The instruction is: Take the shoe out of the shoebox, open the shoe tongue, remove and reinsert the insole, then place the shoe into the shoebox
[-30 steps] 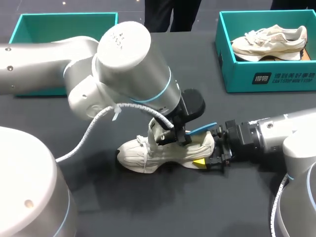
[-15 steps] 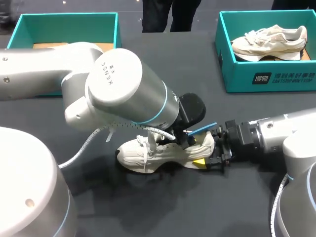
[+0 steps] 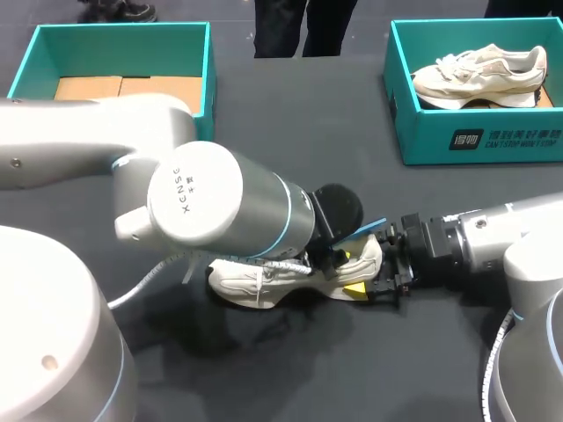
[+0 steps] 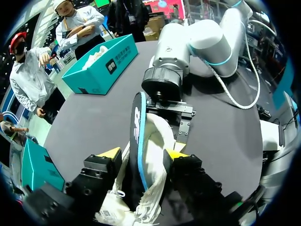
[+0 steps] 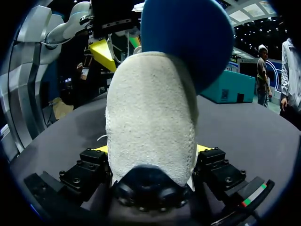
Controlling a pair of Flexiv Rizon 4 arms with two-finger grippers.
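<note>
A cream sneaker (image 3: 264, 280) lies on its sole on the black table, toe to the left. My right gripper (image 3: 380, 280) is shut on its heel; in the right wrist view the heel (image 5: 150, 117) fills the gap between the fingers of that gripper (image 5: 151, 151). A blue-edged insole (image 3: 365, 229) sticks up out of the shoe's opening and over the heel (image 5: 188, 37). My left gripper (image 4: 142, 154) is down over the opening. Its yellow fingertips (image 4: 175, 154) press the shoe's collar (image 4: 155, 141) from both sides, with the insole (image 4: 137, 127) standing on edge between them.
A teal shoebox (image 3: 475, 141) at the back right holds a second cream sneaker (image 3: 479, 75). Another teal box (image 3: 204, 66) at the back left holds only cardboard (image 3: 123, 86). My left arm (image 3: 211, 202) hides the shoe's middle.
My left arm's wrist has dropped and swung toward the near left, turning its gripper in place at the shoe's opening. The insole and the right gripper have stayed in place.
</note>
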